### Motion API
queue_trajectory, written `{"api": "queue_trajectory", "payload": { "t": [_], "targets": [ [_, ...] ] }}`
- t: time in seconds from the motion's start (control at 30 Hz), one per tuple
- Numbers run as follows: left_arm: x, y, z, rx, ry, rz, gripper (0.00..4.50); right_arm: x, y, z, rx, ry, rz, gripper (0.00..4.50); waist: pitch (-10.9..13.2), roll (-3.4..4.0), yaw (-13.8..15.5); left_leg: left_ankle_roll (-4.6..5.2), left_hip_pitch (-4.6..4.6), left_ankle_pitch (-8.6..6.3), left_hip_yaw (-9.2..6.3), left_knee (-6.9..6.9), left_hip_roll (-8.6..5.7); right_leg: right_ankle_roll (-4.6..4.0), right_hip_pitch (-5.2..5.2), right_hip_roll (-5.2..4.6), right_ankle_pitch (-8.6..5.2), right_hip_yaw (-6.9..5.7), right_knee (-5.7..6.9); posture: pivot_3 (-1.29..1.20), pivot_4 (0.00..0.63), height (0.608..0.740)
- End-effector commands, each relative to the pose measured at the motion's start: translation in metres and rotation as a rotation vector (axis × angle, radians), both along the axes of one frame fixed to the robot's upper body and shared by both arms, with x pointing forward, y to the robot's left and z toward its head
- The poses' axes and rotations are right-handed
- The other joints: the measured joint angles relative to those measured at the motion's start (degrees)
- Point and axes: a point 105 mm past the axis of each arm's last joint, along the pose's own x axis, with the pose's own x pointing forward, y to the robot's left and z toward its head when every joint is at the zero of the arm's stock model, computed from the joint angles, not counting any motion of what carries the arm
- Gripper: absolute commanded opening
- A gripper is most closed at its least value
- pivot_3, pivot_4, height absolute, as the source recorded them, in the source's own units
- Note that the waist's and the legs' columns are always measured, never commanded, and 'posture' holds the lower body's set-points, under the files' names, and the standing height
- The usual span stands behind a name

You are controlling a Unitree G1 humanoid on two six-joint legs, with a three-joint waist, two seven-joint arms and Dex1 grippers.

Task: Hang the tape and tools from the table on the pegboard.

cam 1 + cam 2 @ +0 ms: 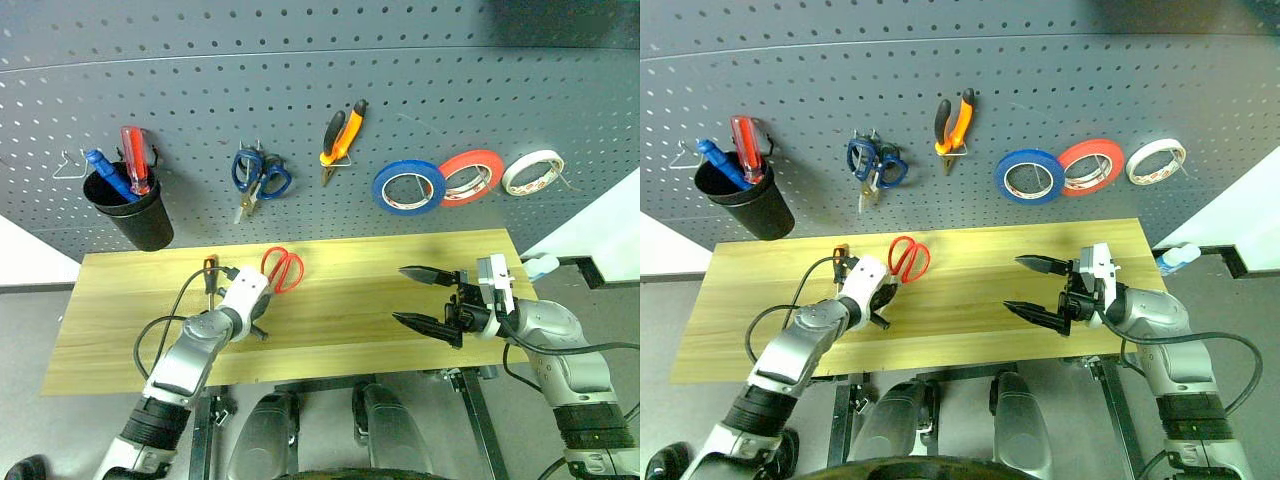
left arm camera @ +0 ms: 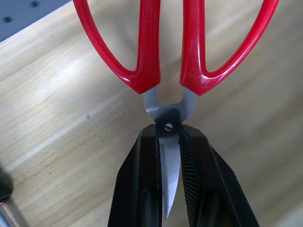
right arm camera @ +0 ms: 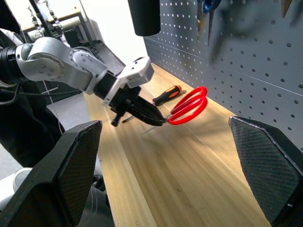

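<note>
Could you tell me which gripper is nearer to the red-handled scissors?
The left gripper: it is shut on the blades of the red-handled scissors. The right gripper hangs open, well off to their right over the table.

The left gripper (image 3: 150,115) sits over the table (image 1: 400,300), clamped on the blades of the scissors (image 1: 283,267), whose handles reach beyond it toward the pegboard (image 1: 420,90). The slim screwdriver (image 3: 165,95) lies just beside them on their left. Well to its right the right gripper (image 1: 420,296) hangs above the table, the tape (image 1: 408,187) hanging up behind it.
</note>
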Motion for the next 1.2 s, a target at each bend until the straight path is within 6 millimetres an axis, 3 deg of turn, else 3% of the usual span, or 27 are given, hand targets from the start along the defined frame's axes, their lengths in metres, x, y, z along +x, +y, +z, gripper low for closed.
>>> {"api": "queue_trajectory", "payload": {
  "t": [0.03, 0.5, 0.83, 1.2],
  "targets": [
    [-0.005, -0.011, 0.018, 0.009, -0.104, -0.125, 0.24, -0.006, 0.002, 0.009, 0.018, -0.04, 0.037, 4.5, 0.0, 0.01, 0.1, 0.0, 0.0, 0.0, 0.0, 0.0, 0.0, 0.0, 0.0, 0.0, 0.0, 0.0, 0.0, -0.1, 0.183, 0.736],
    [-0.021, 0.021, 0.062, 0.093, -0.394, -0.178, 0.24, -0.018, -0.022, 0.013, 0.081, -0.026, 0.067, 4.5, -0.1, 0.16, 0.1, 0.01, 0.01, 0.0, 0.01, 0.02, 0.0, -0.05, 0.01, -0.03, 0.03, 0.02, 0.0, -0.08, 0.169, 0.736],
    [-0.016, 0.018, 0.101, 0.115, -0.646, -0.16, 0.24, -0.011, -0.032, 0.019, 0.183, -0.021, 0.007, 4.5, -0.2, 0.21, 0.3, 0.05, 0.01, -0.02, 0.05, 0.31, 0.0, -0.05, 0.05, -0.03, 0.04, 0.03, 0.23, -0.08, 0.153, 0.736],
    [-0.007, 0.015, 0.117, 0.175, -0.782, -0.171, 0.24, -0.008, -0.035, 0.03, 0.304, -0.047, -0.046, 4.5, -1.0, 0.31, 0.2, 0.09, 0.07, -0.02, 0.08, 0.85, 0.01, -0.05, 0.13, 0.08, 0.13, 0.07, 0.68, -0.1, 0.135, 0.736]
  ]
}}
